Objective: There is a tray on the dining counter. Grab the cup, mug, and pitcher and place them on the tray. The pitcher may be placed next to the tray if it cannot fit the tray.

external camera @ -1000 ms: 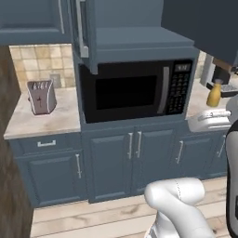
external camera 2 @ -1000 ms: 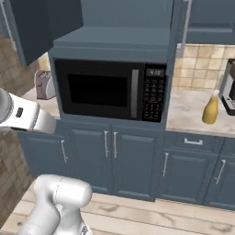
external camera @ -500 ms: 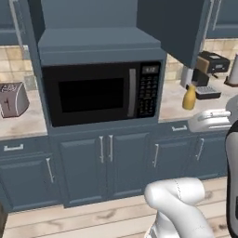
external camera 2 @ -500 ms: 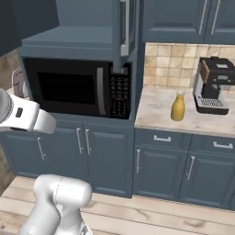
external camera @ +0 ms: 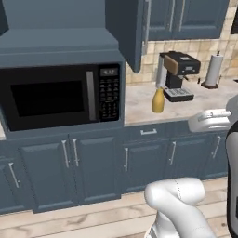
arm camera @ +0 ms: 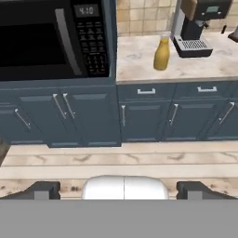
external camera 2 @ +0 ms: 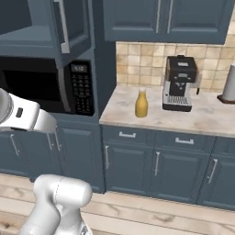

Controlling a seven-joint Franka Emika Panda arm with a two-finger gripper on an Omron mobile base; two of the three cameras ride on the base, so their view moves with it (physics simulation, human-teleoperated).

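Observation:
The pitcher [external camera: 158,101] is an amber bottle shape with a pale top. It stands upright on a beige wall counter [external camera: 139,104], just left of a coffee machine. It also shows in the right base view [external camera 2: 141,103] and near the top of the hand view [arm camera: 161,54]. My gripper [arm camera: 119,190] is open, its two dark fingertips [arm camera: 46,189] far apart and nothing between them. It hangs over the wooden floor, well short of the pitcher. The tray, cup, mug and dining counter are out of view.
A black microwave [external camera: 60,95] sits left of the pitcher, above dark blue cabinets [external camera: 93,162]. A coffee machine [external camera 2: 180,82] and a paper towel roll [external camera: 214,70] stand to the right. An upper cabinet door [external camera 2: 69,23] hangs open. Wooden floor [arm camera: 139,160] lies in front.
The whole picture has slid left as the camera moved. The toaster has left the view, and the pitcher and coffee machine have come toward the middle. The gripper stays open.

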